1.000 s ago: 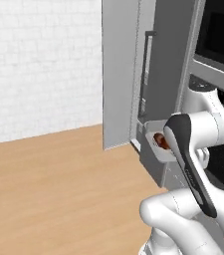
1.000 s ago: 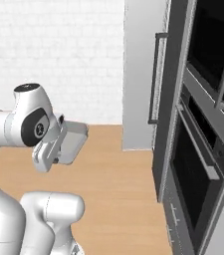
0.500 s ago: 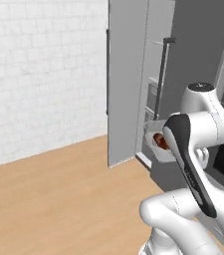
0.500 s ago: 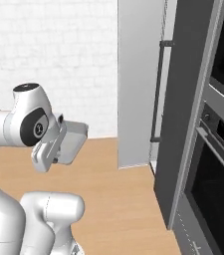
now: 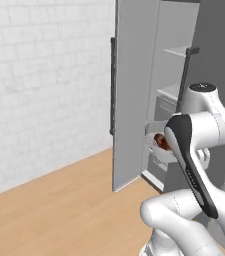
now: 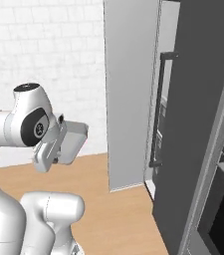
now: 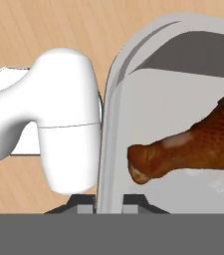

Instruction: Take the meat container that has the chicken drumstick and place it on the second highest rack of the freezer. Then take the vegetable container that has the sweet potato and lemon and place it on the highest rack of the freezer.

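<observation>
- While the arm holds its load up at chest height, the gripper [image 7: 108,201] is clenched on the near rim of the meat container [image 7: 148,104]: one dark fingertip sits outside the rim and one inside, with the wall pinched between them.
- Seen from the hand, the chicken drumstick [image 7: 193,147] lies on the floor of the grey tray. Its long axis runs across the tray, tilted slightly, and the narrow knobbly bone end points toward the gripped rim, while the thicker meaty end reaches away to the far side.
- From the left base view the container [image 5: 159,145] hangs in the air just in front of the open freezer [image 5: 179,100], low against the drawer fronts, and a sliver of reddish-brown meat [image 5: 161,142] shows over its edge beside the forearm.
- Light-grey shelves show inside the cabinet, one high up [image 5: 179,51] and another below it [image 5: 170,91]. Which rack counts as second from the top I cannot tell, since the cabinet's top is cut off.
- The freezer door [image 5: 134,90] stands swung wide, edge toward us, its black bar handle [image 5: 112,85] on the outer face.
- From the right base view the tray [image 6: 71,142] is tipped up, its pale underside facing outward, well apart from the door [image 6: 131,94].
- Wooden floor [image 5: 59,200] stretches below, and a white brick wall [image 5: 44,85] stands behind.
</observation>
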Robot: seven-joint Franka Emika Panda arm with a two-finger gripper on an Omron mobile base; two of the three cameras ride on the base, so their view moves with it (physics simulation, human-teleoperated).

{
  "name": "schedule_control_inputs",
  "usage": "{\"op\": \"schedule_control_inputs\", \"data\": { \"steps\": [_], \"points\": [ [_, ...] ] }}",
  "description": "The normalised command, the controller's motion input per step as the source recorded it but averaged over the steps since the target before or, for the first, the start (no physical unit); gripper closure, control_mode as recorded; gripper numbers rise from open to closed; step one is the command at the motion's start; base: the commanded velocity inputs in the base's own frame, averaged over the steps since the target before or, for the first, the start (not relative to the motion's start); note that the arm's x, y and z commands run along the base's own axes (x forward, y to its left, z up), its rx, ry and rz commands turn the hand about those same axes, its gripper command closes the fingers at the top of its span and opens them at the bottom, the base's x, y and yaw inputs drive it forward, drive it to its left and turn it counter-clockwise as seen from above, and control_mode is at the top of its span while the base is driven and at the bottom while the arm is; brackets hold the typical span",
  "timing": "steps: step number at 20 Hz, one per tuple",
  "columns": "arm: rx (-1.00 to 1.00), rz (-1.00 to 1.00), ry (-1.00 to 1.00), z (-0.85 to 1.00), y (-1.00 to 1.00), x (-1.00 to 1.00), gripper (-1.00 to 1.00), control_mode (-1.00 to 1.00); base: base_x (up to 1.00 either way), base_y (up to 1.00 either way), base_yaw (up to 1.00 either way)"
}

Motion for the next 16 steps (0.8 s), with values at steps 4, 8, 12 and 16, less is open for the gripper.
{"op": "schedule_control_inputs", "data": {
  "steps": [4, 8, 12, 16],
  "points": [
    [0.0, 0.0, 0.0, 0.0, 0.0, 0.0, 1.0, 1.0, 1.0, 0.47, -0.28],
    [0.0, 0.0, 0.0, 0.0, 0.0, 0.0, 1.0, 1.0, 1.0, 0.43, -0.31],
    [0.0, 0.0, 0.0, 0.0, 0.0, 0.0, 1.0, 1.0, 1.0, 0.2, -0.37],
    [0.0, 0.0, 0.0, 0.0, 0.0, 0.0, 1.0, 1.0, 0.94, 0.0, -0.48]
  ]
}}
